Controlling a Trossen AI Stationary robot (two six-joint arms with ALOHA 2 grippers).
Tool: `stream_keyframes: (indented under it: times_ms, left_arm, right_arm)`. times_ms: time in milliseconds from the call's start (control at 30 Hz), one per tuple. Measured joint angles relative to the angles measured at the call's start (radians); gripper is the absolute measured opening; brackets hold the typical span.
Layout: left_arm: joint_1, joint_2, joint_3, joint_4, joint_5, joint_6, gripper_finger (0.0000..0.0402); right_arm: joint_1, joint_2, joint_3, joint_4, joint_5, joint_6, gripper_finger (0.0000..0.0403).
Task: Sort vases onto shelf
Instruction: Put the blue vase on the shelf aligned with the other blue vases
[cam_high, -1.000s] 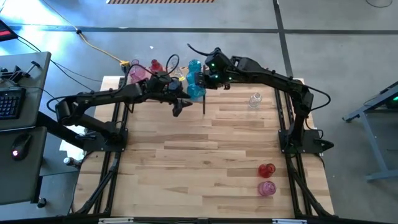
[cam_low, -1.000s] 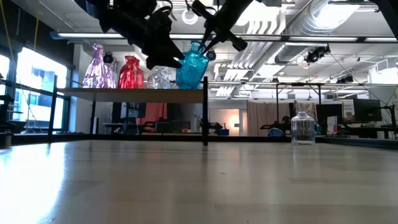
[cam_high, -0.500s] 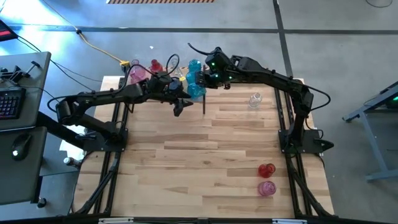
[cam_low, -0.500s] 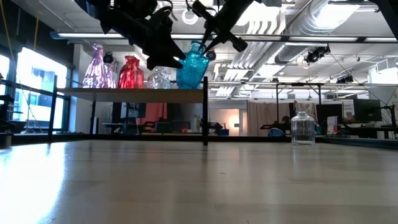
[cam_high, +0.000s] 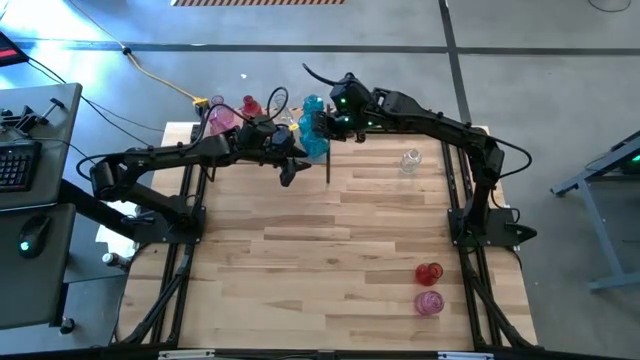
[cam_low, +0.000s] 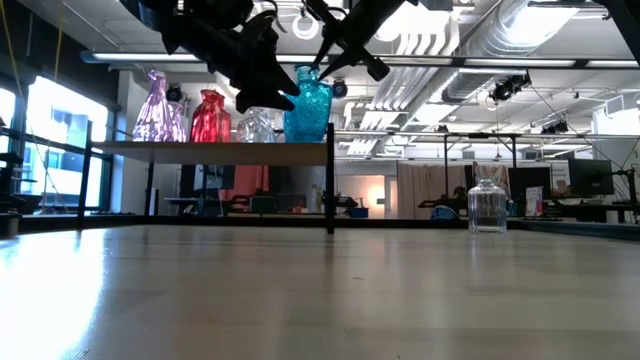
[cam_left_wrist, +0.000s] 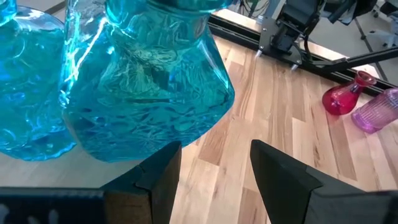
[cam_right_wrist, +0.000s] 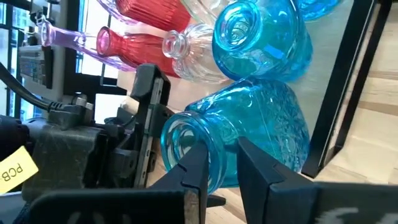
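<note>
Two small vases stand close together near the right front corner of the plank-striped table (cam_high: 330, 240): a pink vase (cam_high: 428, 302) nearest, and a red vase (cam_high: 429, 272) just behind it. Both are well apart from everything else. Farther back on the right, a clear vase (cam_high: 410, 160) stands alone and upright on the table.

Toward the far left of the table is the shelf (cam_low: 200, 148), a light wood panel raised on a black frame. The left arm reaches in from the left, and the left pincer (cam_high: 287, 172) hovers at the shelf's near right edge. It is released, its two fingers spread with nothing between them, just in front of a teal vase (cam_low: 307, 110).

That teal vase stands upright on the shelf's right end, close to the corner post. The right arm reaches across from the right, and the right pincer (cam_high: 322, 128) sits at the vase's mouth. Whether it is grasping the vase or has let go cannot be told.

Behind the teal vase a second teal vase (cam_high: 312, 105) stands on the shelf. To the left along the shelf are a clear shelf vase (cam_low: 257, 127), a red shelf vase (cam_low: 210, 118) and a pink shelf vase (cam_low: 157, 108), all upright.
</note>
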Motion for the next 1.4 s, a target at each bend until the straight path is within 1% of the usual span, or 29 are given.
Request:
stream_keyframes:
  times_ms: [533, 833, 1267, 1400]
  left_arm:
    - [0.0, 0.0, 0.0, -0.012, 0.001, -0.019, 0.0186]
    - [-0.002, 0.0, 0.0, -0.016, 0.003, -0.026, 0.0186]
    - [-0.033, -0.001, 0.002, -0.012, 0.002, -0.027, 0.0186]
    - [-0.034, -0.001, 0.002, -0.013, 0.0, -0.028, 0.0186]
  right_arm:
    - [0.001, 0.0, 0.0, -0.015, 0.0, -0.013, 0.0046]
    - [0.002, 0.001, 0.0, -0.026, 0.017, -0.026, 0.0047]
    - [0.001, 0.001, 0.0, -0.026, 0.034, -0.048, 0.0047]
    - [0.0, 0.001, 0.0, -0.026, 0.044, -0.051, 0.0055]
